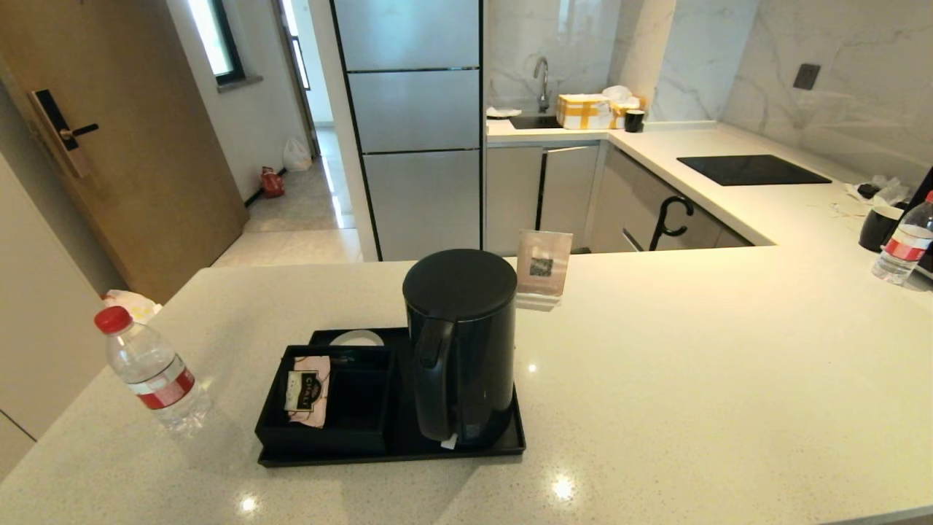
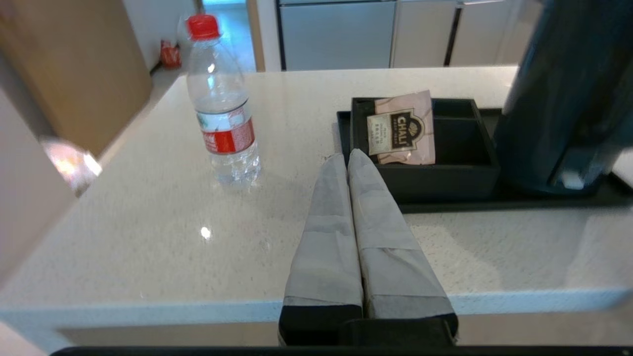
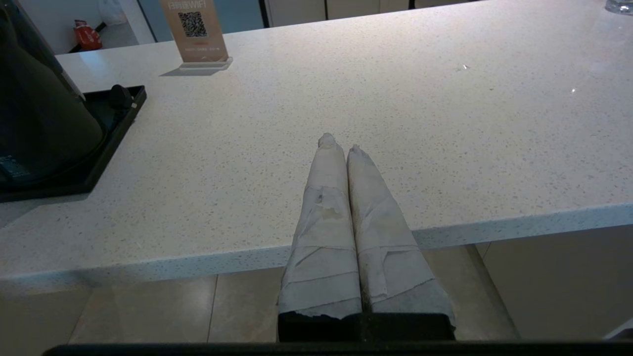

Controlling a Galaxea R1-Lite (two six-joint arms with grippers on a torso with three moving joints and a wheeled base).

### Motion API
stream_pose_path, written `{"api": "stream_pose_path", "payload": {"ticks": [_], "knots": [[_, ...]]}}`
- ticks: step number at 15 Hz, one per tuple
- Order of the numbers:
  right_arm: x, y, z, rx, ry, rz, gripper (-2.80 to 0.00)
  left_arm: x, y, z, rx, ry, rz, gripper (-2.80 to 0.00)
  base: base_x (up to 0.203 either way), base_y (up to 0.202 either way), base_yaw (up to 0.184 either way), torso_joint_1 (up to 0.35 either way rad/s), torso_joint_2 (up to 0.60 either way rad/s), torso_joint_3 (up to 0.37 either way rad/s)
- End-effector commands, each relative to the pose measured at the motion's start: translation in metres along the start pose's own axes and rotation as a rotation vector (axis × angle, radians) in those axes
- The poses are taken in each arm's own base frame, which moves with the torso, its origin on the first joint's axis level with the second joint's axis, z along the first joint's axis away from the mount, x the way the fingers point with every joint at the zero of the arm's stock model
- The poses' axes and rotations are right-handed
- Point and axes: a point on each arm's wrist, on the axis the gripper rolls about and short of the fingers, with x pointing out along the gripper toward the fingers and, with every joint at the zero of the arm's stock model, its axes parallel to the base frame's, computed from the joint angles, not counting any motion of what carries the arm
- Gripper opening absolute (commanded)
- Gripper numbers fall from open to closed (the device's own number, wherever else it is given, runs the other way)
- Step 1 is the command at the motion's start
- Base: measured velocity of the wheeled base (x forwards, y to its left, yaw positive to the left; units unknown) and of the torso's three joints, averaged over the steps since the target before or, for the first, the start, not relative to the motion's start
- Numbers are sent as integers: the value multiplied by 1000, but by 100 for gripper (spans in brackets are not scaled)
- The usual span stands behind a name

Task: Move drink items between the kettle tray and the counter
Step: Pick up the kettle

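A clear water bottle with a red cap stands upright on the pale counter, left of the black kettle tray. On the tray's right half stands the tall black kettle, handle toward me. The tray's compartment box holds a pink tea sachet. Neither arm shows in the head view. My left gripper is shut and empty at the counter's near edge, facing the box. My right gripper is shut and empty over bare counter, right of the tray.
A small QR-code sign stands behind the kettle. Far right on the counter are a second water bottle and a squat black mug, with a black cooktop beyond. A crumpled bag lies on the floor beyond the counter's left edge.
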Motion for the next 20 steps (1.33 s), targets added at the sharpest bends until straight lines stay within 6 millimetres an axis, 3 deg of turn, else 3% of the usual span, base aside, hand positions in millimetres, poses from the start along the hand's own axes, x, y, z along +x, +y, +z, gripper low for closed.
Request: {"api": "stream_pose_path", "payload": {"ticks": [1, 20], "knots": [[0, 0, 0, 1, 2, 0, -280, 0, -1, -14, 65, 103, -37, -280, 0, 0, 0, 0, 0, 0], [0, 0, 0, -4, 3, 0, -280, 1, -1, -13, 15, 84, -23, -280, 0, 0, 0, 0, 0, 0]]}}
